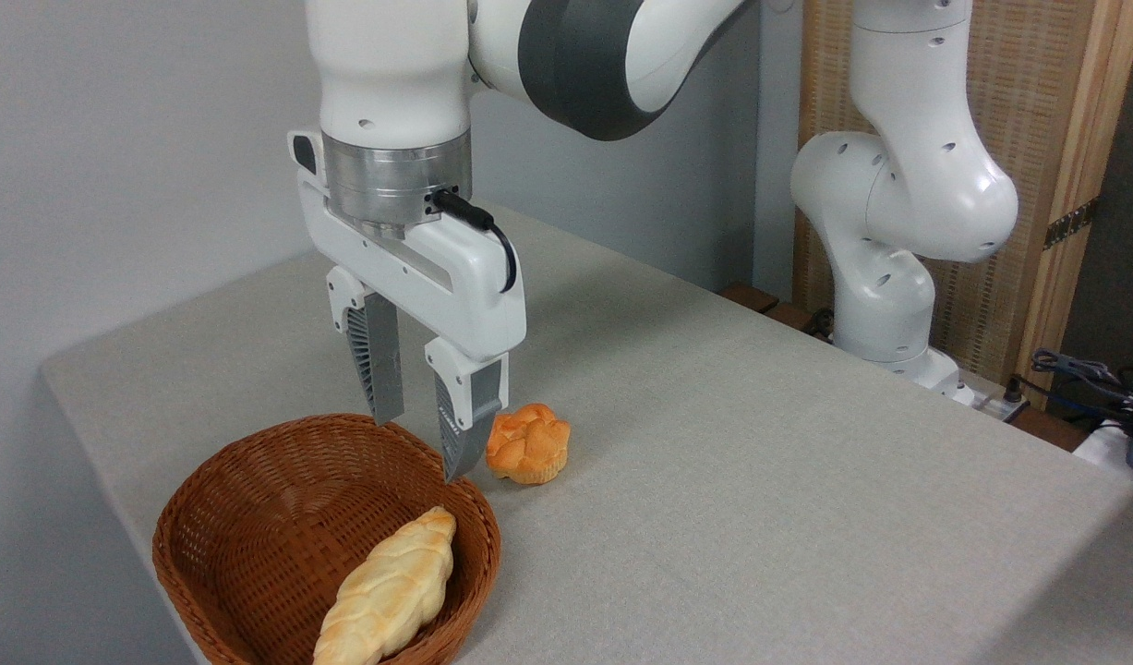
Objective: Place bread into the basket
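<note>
The bread (392, 586), a long pale-yellow ridged roll, lies inside the woven reddish-brown basket (243, 517) at the front left, its near end leaning on the basket's front rim. My gripper (420, 448) hangs over the basket's back right rim, fingers pointing down. It is open and nothing is between its fingers. Its fingertips are a little above and behind the roll's far end, not touching it.
A small round orange-brown bun (529, 444) sits on the grey table (760, 480) just right of the basket and close to my right finger. The arm's white base (885, 305) stands at the back right, with cables (1092, 379) beyond the table's right edge.
</note>
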You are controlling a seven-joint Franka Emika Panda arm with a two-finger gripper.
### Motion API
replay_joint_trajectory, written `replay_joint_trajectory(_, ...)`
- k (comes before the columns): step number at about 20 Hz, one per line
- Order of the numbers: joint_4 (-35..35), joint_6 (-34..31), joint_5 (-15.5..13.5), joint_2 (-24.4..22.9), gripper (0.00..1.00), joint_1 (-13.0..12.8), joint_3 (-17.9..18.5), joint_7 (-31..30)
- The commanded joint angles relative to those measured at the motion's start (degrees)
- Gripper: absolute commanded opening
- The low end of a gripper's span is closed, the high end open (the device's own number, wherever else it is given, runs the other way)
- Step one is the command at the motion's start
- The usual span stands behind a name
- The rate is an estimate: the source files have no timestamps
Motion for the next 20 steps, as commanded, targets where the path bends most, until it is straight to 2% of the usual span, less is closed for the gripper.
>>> replay_joint_trajectory(1, 0.4, -1.7, 0.8, -0.4, 1.0, -0.3, 0.2, -1.6)
replay_joint_trajectory(4, 0.4, -1.7, 0.7, -0.4, 1.0, -0.4, -0.1, -6.0)
replay_joint_trajectory(8, 0.4, -1.7, 1.3, -0.5, 1.0, -0.6, -0.6, -6.5)
replay_joint_trajectory(11, 0.5, -1.7, 5.5, -1.1, 1.0, -0.8, -2.0, -6.5)
replay_joint_trajectory(15, 0.4, -3.0, 7.7, -1.1, 1.0, -0.8, -4.5, -6.4)
replay_joint_trajectory(20, 0.3, -2.7, 6.9, -1.0, 1.0, -0.7, -5.5, -6.2)
